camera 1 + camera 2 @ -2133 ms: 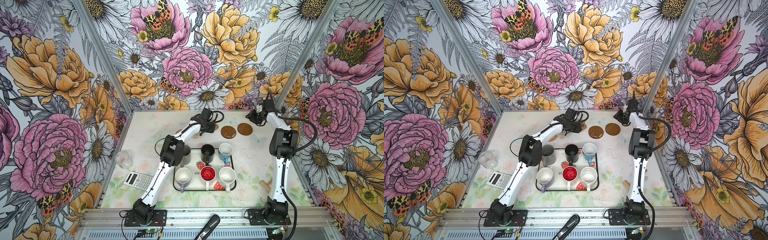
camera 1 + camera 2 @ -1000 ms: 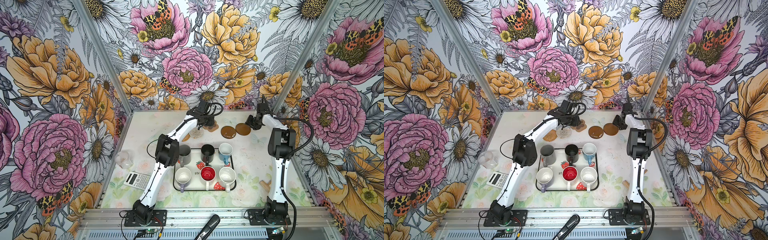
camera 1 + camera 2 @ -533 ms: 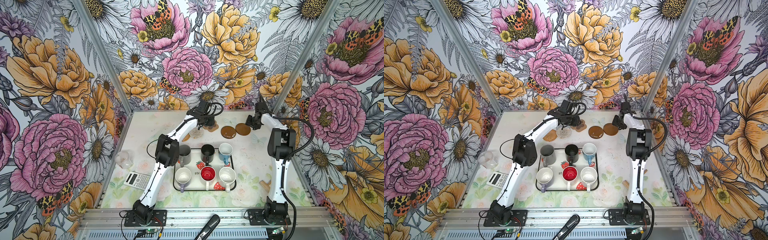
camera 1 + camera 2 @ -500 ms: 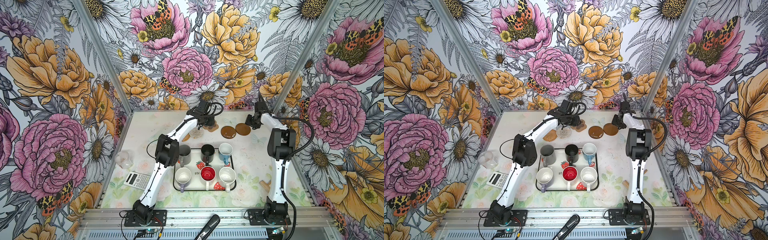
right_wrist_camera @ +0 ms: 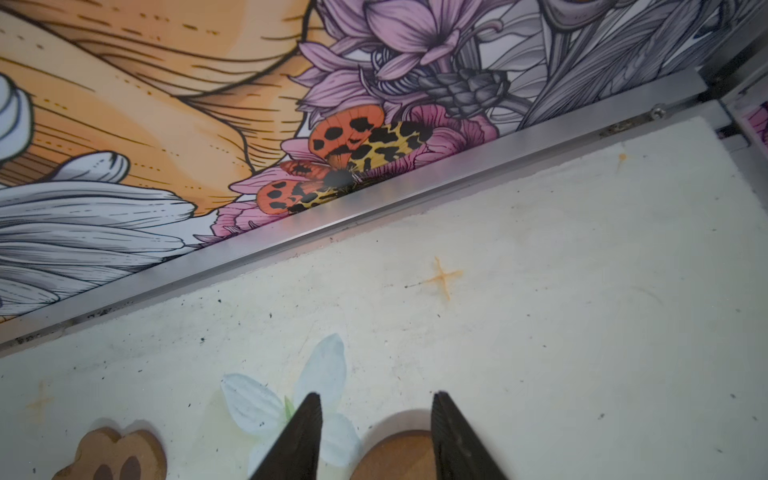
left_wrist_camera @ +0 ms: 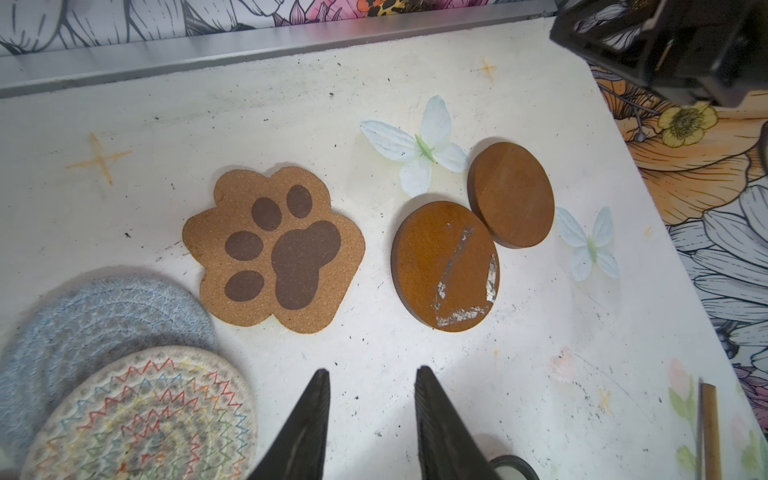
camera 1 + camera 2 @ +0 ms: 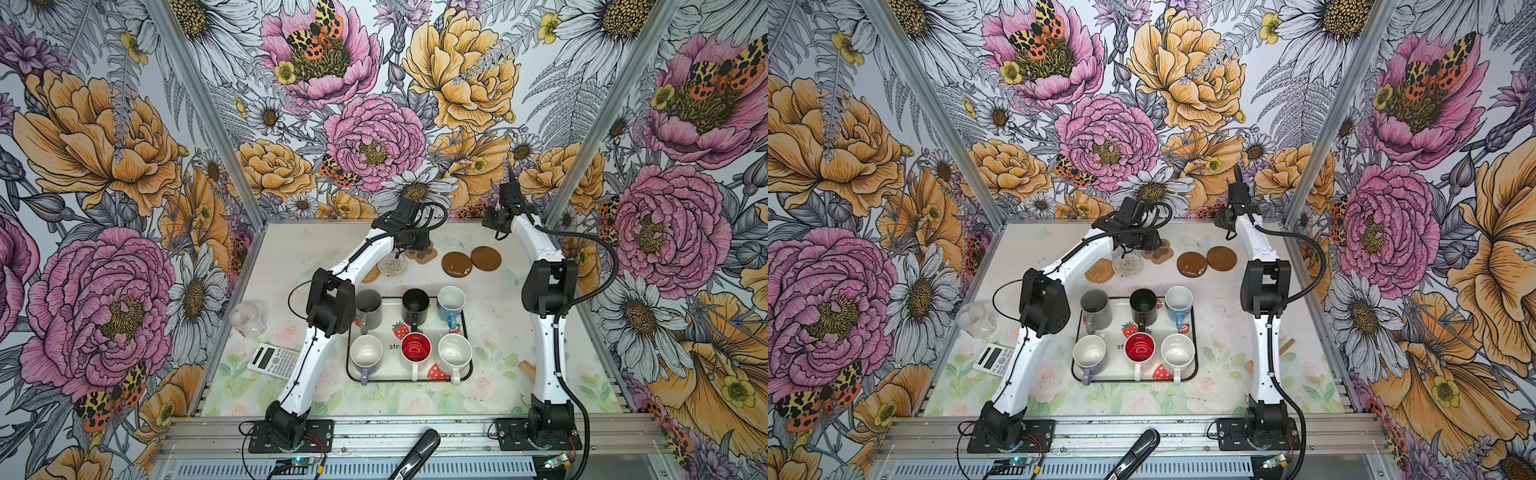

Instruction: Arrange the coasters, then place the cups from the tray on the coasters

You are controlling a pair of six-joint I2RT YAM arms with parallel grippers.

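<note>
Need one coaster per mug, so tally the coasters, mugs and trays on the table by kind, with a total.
Coasters: 6 (tan rattan, pale zigzag woven, grey-blue woven, paw-shaped, scuffed brown disc, plain brown disc)
Mugs: 6 (grey, black, light blue, lavender, white with red inside, speckled white)
Tray: 1
Total: 13

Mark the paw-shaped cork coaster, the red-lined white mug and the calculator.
Brown paw-shaped cork coaster (image 6: 303,266): left wrist view, large dark pad.
White mug, red inside (image 7: 416,347): in a top view, red floor.
Pale grey calculator (image 7: 279,360): in a top view, keypad.
</note>
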